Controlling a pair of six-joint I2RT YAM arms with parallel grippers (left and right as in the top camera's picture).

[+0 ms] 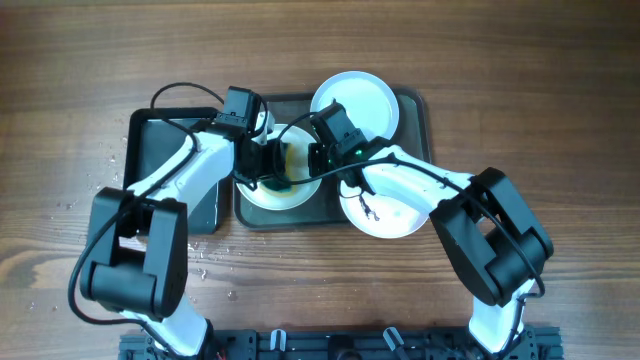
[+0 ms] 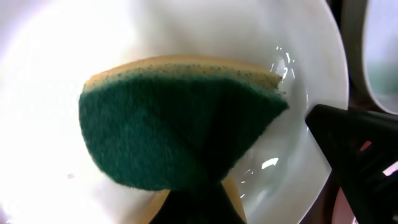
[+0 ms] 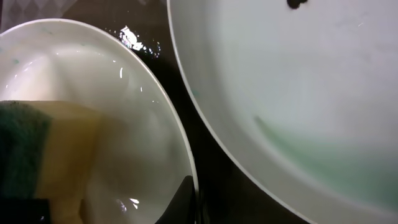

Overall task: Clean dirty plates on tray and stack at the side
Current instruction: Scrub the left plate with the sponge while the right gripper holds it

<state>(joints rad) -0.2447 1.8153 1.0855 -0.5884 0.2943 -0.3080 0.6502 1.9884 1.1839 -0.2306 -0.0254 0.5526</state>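
On the dark tray [image 1: 416,125], a white plate [image 1: 268,196] lies at the left. My left gripper [image 1: 272,172] is shut on a green and yellow sponge [image 2: 180,124], pressed flat on that plate [image 2: 50,93]. My right gripper [image 1: 320,158] is shut on the same plate's right rim [image 3: 180,143], with one dark finger [image 3: 181,200] inside the rim. A white plate [image 1: 356,103] lies at the tray's back. A third white plate [image 1: 392,216] with a dark smudge sits at the front right, partly under the right arm.
A smaller glossy black tray [image 1: 160,150] lies left of the main tray, under the left arm. Water drops [image 1: 205,258] speckle the wooden table at the front left. The back plate [image 3: 298,93] lies close beside the left plate, with a narrow dark gap of tray between them.
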